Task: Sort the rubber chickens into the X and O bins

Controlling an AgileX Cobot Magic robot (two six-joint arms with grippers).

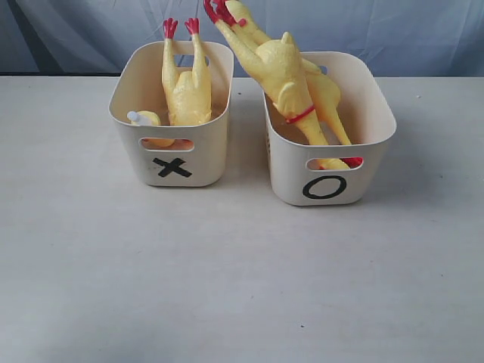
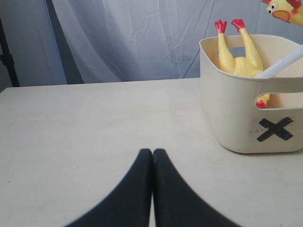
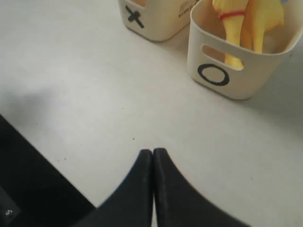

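Observation:
Two cream bins stand side by side on the table. The X bin (image 1: 212,151) on the left holds one yellow rubber chicken (image 1: 187,87) with its red feet sticking up, and a white squeaker tube (image 1: 138,117) shows at its front corner. The O bin (image 1: 378,144) on the right holds two rubber chickens (image 1: 283,72), one head-down with its feet over the back rim, the other head-up. Neither arm appears in the exterior view. My left gripper (image 2: 152,151) is shut and empty, well above bare table beside the X bin (image 2: 236,118). My right gripper (image 3: 152,151) is shut and empty, back from the O bin (image 3: 246,75).
The grey-white table (image 1: 242,287) stretches in front of both bins. A pale blue cloth backdrop (image 1: 363,30) hangs behind the table's far edge. A dark stand (image 2: 7,52) shows at the side in the left wrist view.

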